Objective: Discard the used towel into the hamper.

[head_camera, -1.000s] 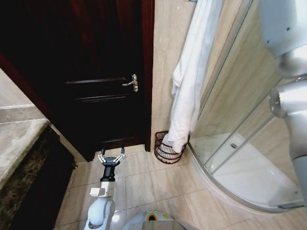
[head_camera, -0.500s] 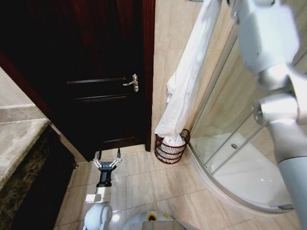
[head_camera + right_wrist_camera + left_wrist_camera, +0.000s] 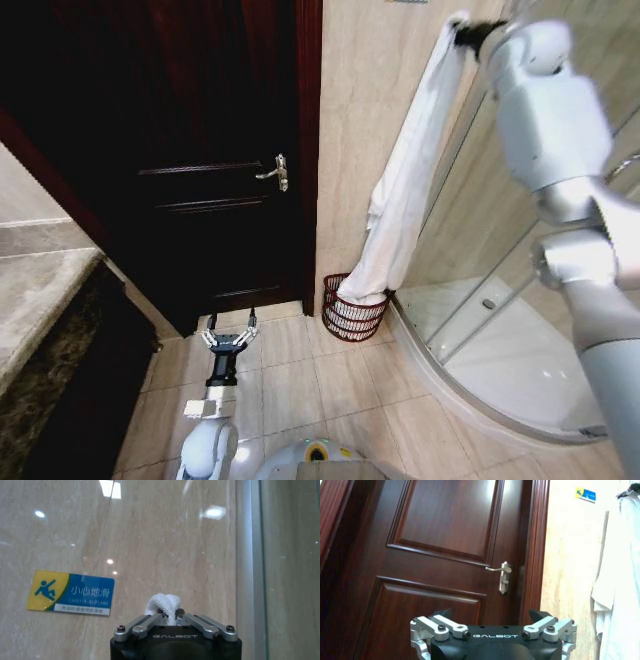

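The right arm is showing smooth silver-grey shells with rounded joints. The left arm is showing a white link ending in a black wrist. Both the left gripper and the right gripper are wearing black bodies lettered GALBOT, with silver linkage fingers fastened by dark screws.

1 towel, 1 hamper, 2 grippers
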You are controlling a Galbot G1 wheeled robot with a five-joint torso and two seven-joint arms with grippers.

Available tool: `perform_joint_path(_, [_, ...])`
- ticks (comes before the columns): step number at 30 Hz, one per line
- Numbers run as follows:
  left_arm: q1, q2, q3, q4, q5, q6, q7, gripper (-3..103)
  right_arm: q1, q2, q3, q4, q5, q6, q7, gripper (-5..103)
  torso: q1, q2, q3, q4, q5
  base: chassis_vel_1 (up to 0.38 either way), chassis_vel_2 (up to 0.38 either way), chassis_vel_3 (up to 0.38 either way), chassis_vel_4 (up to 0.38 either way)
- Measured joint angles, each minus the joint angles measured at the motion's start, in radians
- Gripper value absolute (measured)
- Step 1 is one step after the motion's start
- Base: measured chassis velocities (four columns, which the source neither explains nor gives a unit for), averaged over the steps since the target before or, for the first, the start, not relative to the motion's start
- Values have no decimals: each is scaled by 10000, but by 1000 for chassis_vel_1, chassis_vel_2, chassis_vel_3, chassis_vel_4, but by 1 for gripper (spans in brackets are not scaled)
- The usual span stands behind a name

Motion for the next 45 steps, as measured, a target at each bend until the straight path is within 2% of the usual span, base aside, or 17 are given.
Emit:
perform_joint_path(3, [36, -60, 16, 0, 77, -16, -9, 100, -424, -62, 6, 137, 83, 121, -7, 4, 1, -1, 4, 2, 12, 0, 0, 0, 0])
perform_joint_path(7, [93, -43, -26, -40, 66, -34, -21, 100, -1177, -74, 182, 311, 114, 732, 20, 4, 7, -2, 8, 4, 9, 0, 0, 0, 0])
perform_joint_path(10, [51, 1, -41, -17, 35, -25, -31, 100, -1461, -110, 313, 577, 279, 742, 41, 4, 6, -1, 7, 4, -3, 0, 0, 0, 0])
perform_joint_path(14, [-79, -29, -18, 135, 37, -24, -38, 100, -1836, -134, 457, 918, 348, 700, 179, 4, 5, -1, 6, 2, 5, 0, 0, 0, 0])
perform_joint_path(19, [-233, -72, 92, 401, 35, -30, -21, 100, -2441, 10, 705, 1677, -2, 411, 312, 4, 5, -2, 6, 2, 3, 0, 0, 0, 0])
perform_joint_path(28, [-352, 64, -17, 351, -6, 82, -4, 100, -2972, -62, 905, 2664, -19, -3, 751, 4, 5, -2, 6, 5, 5, 0, 0, 0, 0])
perform_joint_path(30, [-331, 49, -35, 327, -8, 123, 29, 100, -3320, -322, 1025, 3572, 300, -615, 1216, 4, 5, -2, 5, 4, 3, 0, 0, 0, 0])
perform_joint_path(34, [-338, 60, -14, 346, 13, 136, 64, 100, -3835, -764, 1150, 4694, 743, -1182, 1719, 4, 3, -1, 5, 0, 6, 0, 0, 0, 0])
perform_joint_path(40, [-372, 13, 45, 301, 66, 215, 79, 100, -4464, -1142, 1378, 5607, 1230, -1704, 2220, 4, 3, -1, 5, 3, 5, 0, 0, 0, 0])
perform_joint_path(45, [-401, 17, 45, 296, 80, 234, 79, 100, -4724, -1301, 1508, 5895, 1458, -1939, 2329, 4, 3, -1, 5, 3, 6, 0, 0, 0, 0])
